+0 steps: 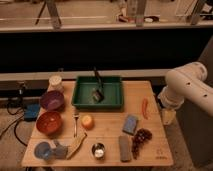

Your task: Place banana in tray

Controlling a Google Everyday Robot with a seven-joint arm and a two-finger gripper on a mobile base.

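Observation:
The banana [77, 145] lies pale yellow on the wooden table near its front left, just below a fork [76, 122]. The dark green tray [116, 101] stands at the back middle of the table, with a dark long-handled object [98, 92] inside it. My white arm [186, 82] comes in from the right, and the gripper [168, 116] at its end hangs by the table's right edge. It is far from both the banana and the tray, and nothing shows in it.
A purple bowl [51, 100], a red bowl [49, 123] and a white cup [55, 82] stand at the left. An orange [87, 121], a blue sponge [130, 124], a red chili [145, 107], grapes [142, 138], a small can [98, 150] and a blue object [47, 150] are spread across the table.

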